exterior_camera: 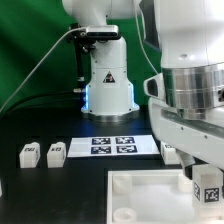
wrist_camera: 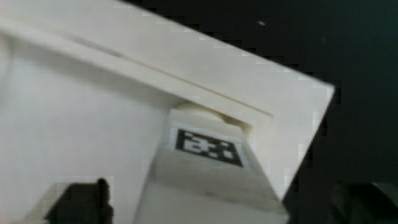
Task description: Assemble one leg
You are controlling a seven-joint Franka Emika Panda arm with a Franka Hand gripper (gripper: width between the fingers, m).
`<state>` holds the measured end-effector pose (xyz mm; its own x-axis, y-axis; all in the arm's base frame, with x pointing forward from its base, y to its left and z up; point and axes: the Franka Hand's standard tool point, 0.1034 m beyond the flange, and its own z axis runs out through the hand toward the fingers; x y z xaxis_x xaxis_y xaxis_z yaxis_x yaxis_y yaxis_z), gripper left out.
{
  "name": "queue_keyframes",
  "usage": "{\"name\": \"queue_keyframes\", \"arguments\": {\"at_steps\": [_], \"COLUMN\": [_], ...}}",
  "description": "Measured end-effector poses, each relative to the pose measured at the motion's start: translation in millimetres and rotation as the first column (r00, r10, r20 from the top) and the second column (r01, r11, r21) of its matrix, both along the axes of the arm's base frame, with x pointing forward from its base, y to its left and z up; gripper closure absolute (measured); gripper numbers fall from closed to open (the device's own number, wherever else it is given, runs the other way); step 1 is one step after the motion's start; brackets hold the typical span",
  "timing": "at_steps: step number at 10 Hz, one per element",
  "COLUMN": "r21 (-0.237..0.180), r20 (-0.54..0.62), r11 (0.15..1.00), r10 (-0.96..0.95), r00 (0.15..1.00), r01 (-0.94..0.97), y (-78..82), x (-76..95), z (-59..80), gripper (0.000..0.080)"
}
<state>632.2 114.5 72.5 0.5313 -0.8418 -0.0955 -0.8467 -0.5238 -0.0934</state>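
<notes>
A leg [wrist_camera: 210,150], a stubby white post with a square tag, stands at a corner of the large white panel [wrist_camera: 89,110]. My gripper [wrist_camera: 214,205] straddles the leg. The dark left finger [wrist_camera: 80,200] is apart from the leg, with white panel showing between them. The other finger is lost against the black table. In the exterior view the gripper [exterior_camera: 205,180] hangs over the same leg [exterior_camera: 208,188] at the panel's [exterior_camera: 140,195] right corner. Two more legs [exterior_camera: 30,154] [exterior_camera: 56,152] lie on the table at the exterior view's left.
The marker board [exterior_camera: 113,146] lies flat behind the panel, in front of the robot base [exterior_camera: 108,85]. Another small white part [exterior_camera: 170,151] sits just right of the marker board, behind my gripper. A green backdrop closes off the far side.
</notes>
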Motion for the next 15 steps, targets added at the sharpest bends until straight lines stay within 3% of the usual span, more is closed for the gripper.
{"name": "queue_keyframes", "arguments": {"at_steps": [1,2,5,7,8,9,10,11,12,15], "r21": [-0.011,-0.014,-0.048,-0.104,-0.109,-0.107,-0.105,-0.099,-0.093,-0.069], "r20": [0.033,0.035,0.068,0.062,0.064,0.062,0.062,0.062,0.057,0.038], "r11": [0.987,0.981,0.850,0.621,0.577,0.578,0.596,0.635,0.701,0.899], "r10": [0.163,0.193,0.527,0.783,0.817,0.816,0.803,0.772,0.713,0.436], "r00": [0.986,0.981,0.847,0.619,0.574,0.574,0.593,0.632,0.699,0.899], "r01": [-0.163,-0.193,-0.525,-0.777,-0.809,-0.809,-0.796,-0.766,-0.707,-0.433], "y": [-0.8,-1.0,-2.2,3.0,2.0,1.6,1.8,2.0,-0.2,-4.6], "x": [1.6,1.3,1.3,0.9,0.9,0.5,0.4,0.4,0.4,1.0], "z": [2.1,1.3,1.1,6.5,6.3,5.0,4.9,4.8,4.4,3.1], "gripper": [0.0160,0.0153,0.0150,0.0150,0.0150,0.0282,0.0282,0.0457,0.0504,0.0504]}}
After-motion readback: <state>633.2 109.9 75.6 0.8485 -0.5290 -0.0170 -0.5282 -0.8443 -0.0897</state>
